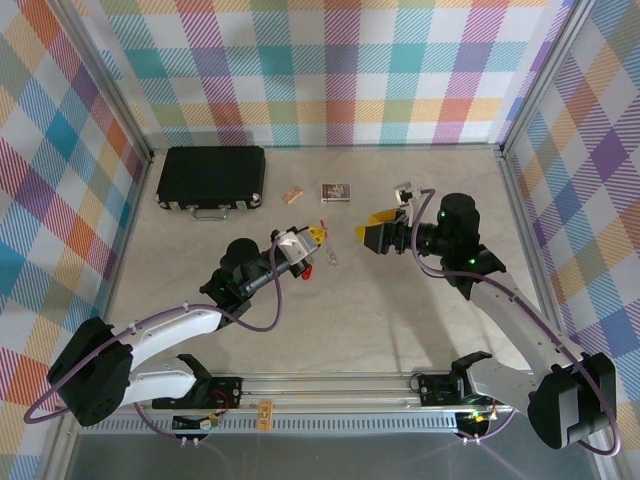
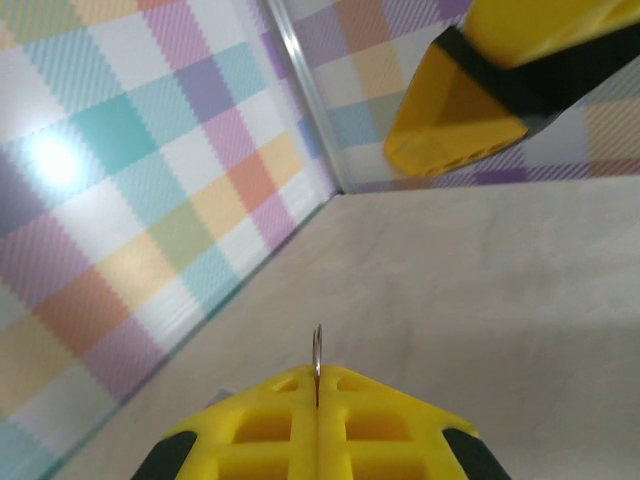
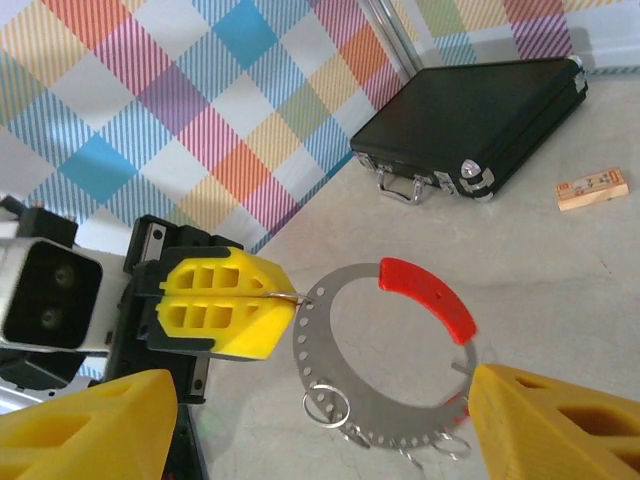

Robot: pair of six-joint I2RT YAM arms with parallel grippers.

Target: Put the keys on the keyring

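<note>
My left pincer (image 3: 290, 298): pinching a thin metal loop at the grey rim of the keyring (image 3: 307, 350).
My right pincer (image 1: 378, 228): spread wide, facing the ring.
Printed card (image 1: 336, 191): writing too small to read.

I'm looking into a robot test cell in a lab, not a home or a shop. Checked cloth panels (image 1: 330, 70) are closing in three sides, hanging on aluminium posts (image 1: 108, 85). The left arm (image 1: 170, 335) and right arm (image 1: 520, 310) are sitting bolted to a metal rail (image 1: 330, 385) at the near edge of a pale tabletop (image 1: 380, 310), with purple cables (image 1: 262, 325) looping along them.
</note>
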